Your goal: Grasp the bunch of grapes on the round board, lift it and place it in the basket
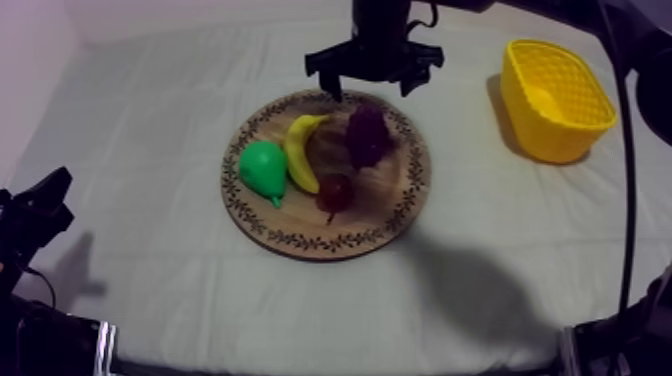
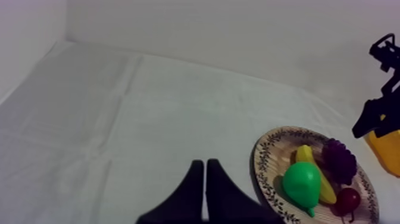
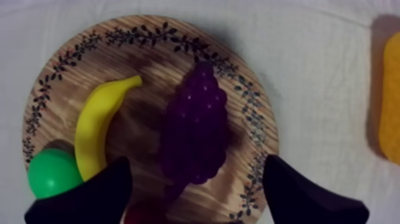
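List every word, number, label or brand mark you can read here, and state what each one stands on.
None: no words, numbers, labels or brand marks can be read.
The wooden board has only a leafy ornament round its rim, not letters.
The yellow basket and the cloth show no marks.
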Tool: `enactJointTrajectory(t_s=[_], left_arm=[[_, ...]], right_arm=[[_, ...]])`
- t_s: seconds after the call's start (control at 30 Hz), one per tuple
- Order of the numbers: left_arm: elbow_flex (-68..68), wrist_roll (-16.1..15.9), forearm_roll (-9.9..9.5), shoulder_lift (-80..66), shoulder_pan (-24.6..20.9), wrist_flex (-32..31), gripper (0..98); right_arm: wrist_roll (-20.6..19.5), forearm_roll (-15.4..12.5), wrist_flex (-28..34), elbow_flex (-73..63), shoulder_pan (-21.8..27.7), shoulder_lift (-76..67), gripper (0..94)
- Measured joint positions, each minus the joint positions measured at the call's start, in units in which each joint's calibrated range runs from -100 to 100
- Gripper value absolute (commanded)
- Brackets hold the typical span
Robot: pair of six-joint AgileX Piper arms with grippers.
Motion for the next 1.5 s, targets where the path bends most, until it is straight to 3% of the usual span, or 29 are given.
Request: enactJointTrajectory(t_s=[0.67, 0.73, 0.9, 1.0, 1.5], left_arm=[[0.0, 0.0, 0.0, 0.0, 0.0, 0.09, 0.1], [0.0, 0.0, 0.0, 0.0, 0.0, 0.09, 0.1], [0.0, 0.0, 0.0, 0.0, 0.0, 0.09, 0.1], [0.0, 0.0, 0.0, 0.0, 0.0, 0.09, 0.1], [0.0, 0.0, 0.0, 0.0, 0.0, 0.09, 0.1]], right_arm=[[0.03, 0.06, -10.27, -0.14, 1.47, 12.9, 61.7], [0.27, -0.03, -10.7, -0.43, 1.59, 13.5, 59.0], [0.63, -0.09, -11.7, -1.02, 1.79, 14.06, 39.0], [0.77, -0.09, -12.02, -0.81, 1.79, 14.06, 32.1], [2.25, 0.48, -9.51, 5.53, 1.49, 3.24, 28.8]])
